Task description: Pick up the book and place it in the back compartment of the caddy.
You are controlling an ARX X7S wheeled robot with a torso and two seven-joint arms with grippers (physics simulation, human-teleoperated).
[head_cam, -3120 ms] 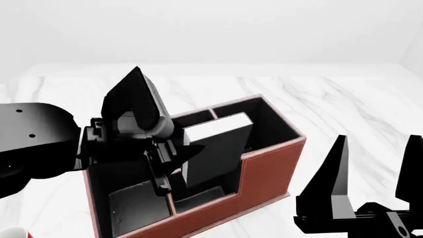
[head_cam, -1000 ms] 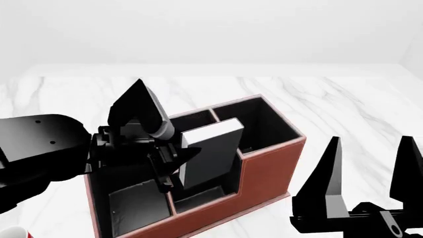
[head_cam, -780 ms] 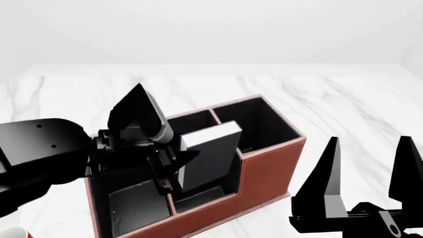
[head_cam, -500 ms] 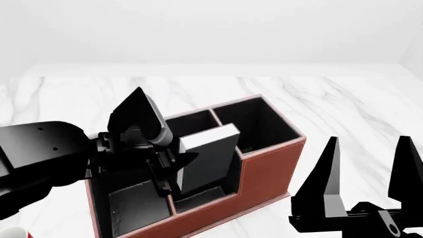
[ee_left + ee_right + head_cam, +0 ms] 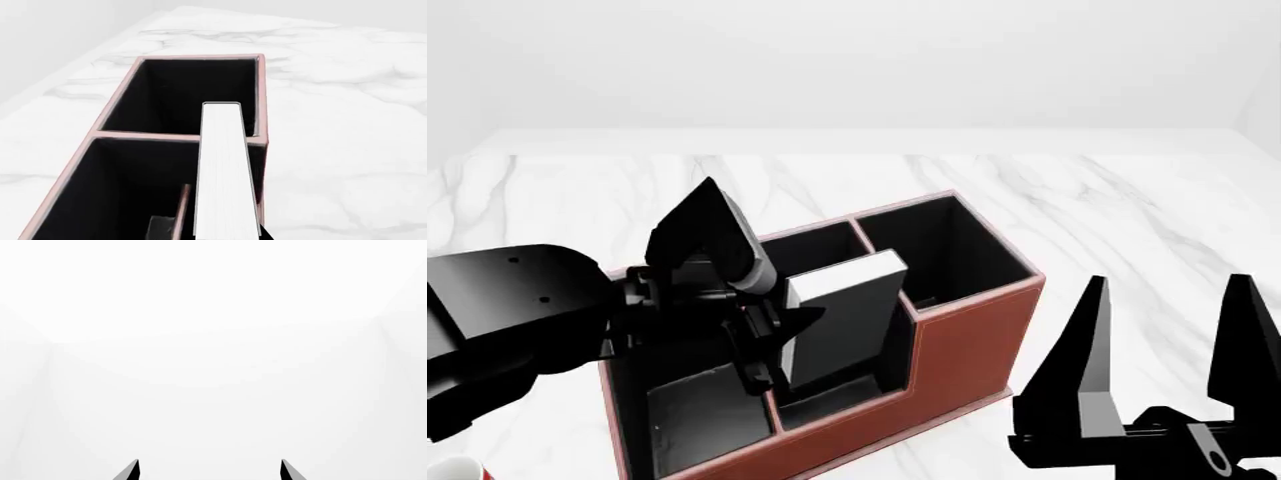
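- Left gripper [image 5: 777,335] is over the caddy [image 5: 974,345], pinching the book [image 5: 843,322] near its upper edge — fingers clamped on the black covers.
- The book is partly down inside the caddy, tilted, its top corner leaning towards the far end; the wrist view shows its white page edge [image 5: 225,170] running lengthwise along one side wall.
- Key relation — the book's long axis points from the gripper towards the back compartment [image 5: 193,97], its far tip crossing the divider [image 5: 150,136].
- Judging from this, the book still needs to go further down before release.
- Right gripper [image 5: 1164,350] hangs spread wide and empty, beside the caddy and well clear of the book — the left arm is plainly the nearer one.
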